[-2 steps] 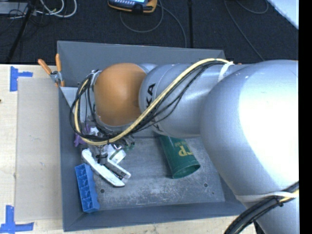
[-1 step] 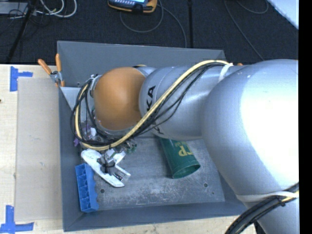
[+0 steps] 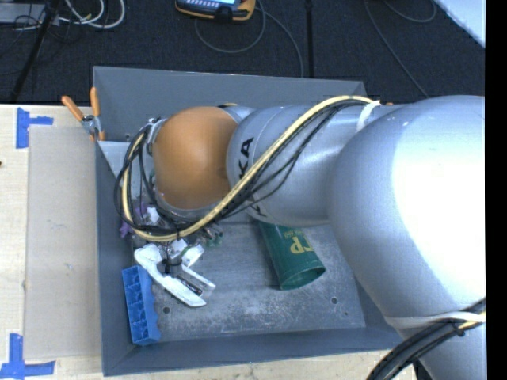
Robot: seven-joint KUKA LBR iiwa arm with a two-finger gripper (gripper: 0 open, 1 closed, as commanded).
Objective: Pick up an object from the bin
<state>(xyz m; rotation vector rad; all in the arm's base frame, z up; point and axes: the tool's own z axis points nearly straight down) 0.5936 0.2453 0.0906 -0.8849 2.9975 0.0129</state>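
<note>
Under the smooth orange wrist cover (image 3: 194, 157), the gripper (image 3: 176, 258) sits low in the left half of the grey metal bin (image 3: 261, 315), with glossy white plastic fingers (image 3: 184, 285); whether it is open or closed I cannot tell. Just left lies one ribbed blue block (image 3: 140, 305). One dark green cup (image 3: 291, 256) lies on its side to the right, partly hidden by the silver arm (image 3: 396, 196).

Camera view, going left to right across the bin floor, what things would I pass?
blue ridged block → green cup lying on its side
</note>
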